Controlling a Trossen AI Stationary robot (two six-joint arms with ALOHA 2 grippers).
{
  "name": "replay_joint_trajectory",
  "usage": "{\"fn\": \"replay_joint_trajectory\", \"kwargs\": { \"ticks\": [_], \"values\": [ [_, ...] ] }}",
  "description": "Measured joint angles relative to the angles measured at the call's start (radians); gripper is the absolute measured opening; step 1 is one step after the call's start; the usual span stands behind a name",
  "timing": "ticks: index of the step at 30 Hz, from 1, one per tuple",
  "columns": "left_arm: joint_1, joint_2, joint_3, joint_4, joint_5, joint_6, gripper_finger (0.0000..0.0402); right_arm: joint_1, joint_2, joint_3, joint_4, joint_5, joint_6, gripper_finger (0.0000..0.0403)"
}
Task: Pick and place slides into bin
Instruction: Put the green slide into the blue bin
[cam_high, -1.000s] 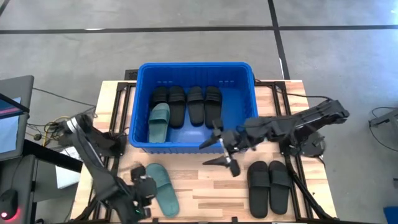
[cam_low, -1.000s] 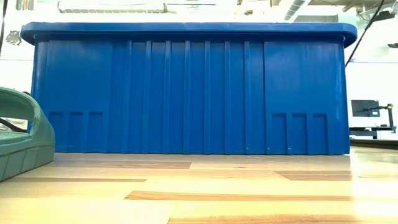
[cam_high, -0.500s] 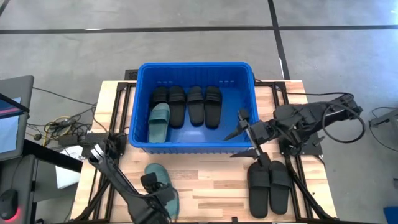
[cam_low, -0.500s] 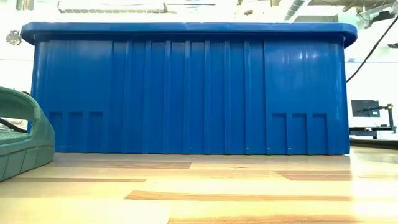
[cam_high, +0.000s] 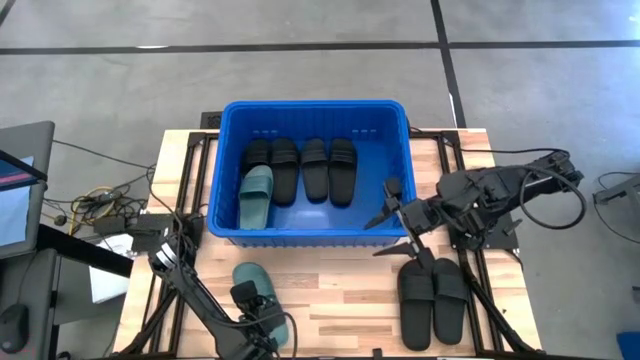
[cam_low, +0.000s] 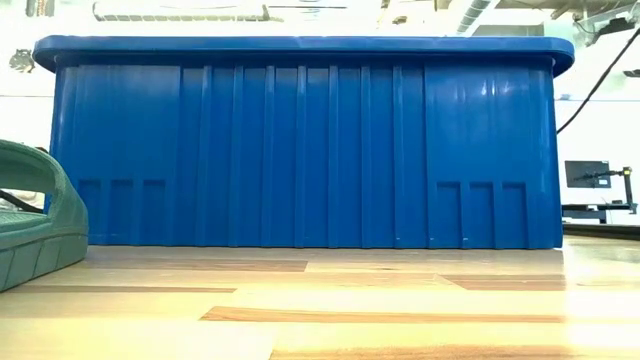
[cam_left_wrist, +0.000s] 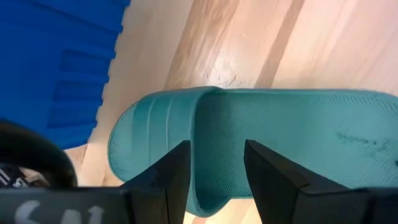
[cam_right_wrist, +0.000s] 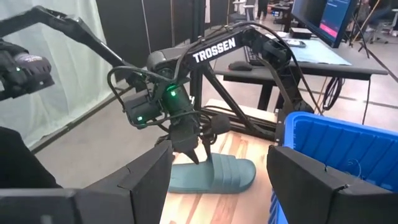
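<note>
The blue bin (cam_high: 315, 170) stands at the table's middle and holds several black slides (cam_high: 300, 168) and one green slide (cam_high: 256, 196). A second green slide (cam_high: 250, 283) lies flat on the table near the front left; it also shows in the low view (cam_low: 30, 225) and in the right wrist view (cam_right_wrist: 214, 175). My left gripper (cam_left_wrist: 214, 155) is open right over this slide, fingers pointing down, one over the strap (cam_left_wrist: 155, 130) and one over the footbed (cam_left_wrist: 298, 137). My right gripper (cam_high: 395, 217) is open and empty by the bin's near right corner. Two black slides (cam_high: 432, 296) lie side by side at the front right. My left gripper's open fingers (cam_right_wrist: 198, 149) come down from above toward the green slide near its strap end. I cannot tell whether they touch it. The slide lies flat on the table.
Open table lies between the two arms' work places. Bare wood (cam_high: 340, 300) lies between the green slide and the black pair. A monitor (cam_high: 25, 190) and cables are off the table's left edge.
My left gripper has come down lower over the green slide on the table. My right gripper has drawn back toward the table's right edge, from the middle front of the bin to its near right corner.
</note>
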Motion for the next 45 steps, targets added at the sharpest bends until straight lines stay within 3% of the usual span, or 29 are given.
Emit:
{"fn": "replay_joint_trajectory", "kwargs": {
  "ticks": [16,30,39,45],
  "values": [
    [-0.028,-0.008,0.000,0.000,0.038,-0.006,0.0139,-0.015,0.000,0.000,-0.004,-0.001,-0.034,0.0249],
    [-0.053,-0.070,-0.001,0.000,-0.053,0.018,0.0139,-0.015,0.000,0.000,-0.039,-0.001,-0.026,0.0249],
    [-0.062,-0.084,-0.132,-0.001,0.026,-0.049,0.0139,-0.015,0.000,0.000,-0.042,-0.001,-0.052,0.0249],
    [-0.053,-0.085,-0.132,0.001,-0.025,-0.045,0.0139,-0.016,0.000,0.000,-0.042,-0.001,-0.055,0.0249]
  ]
}}
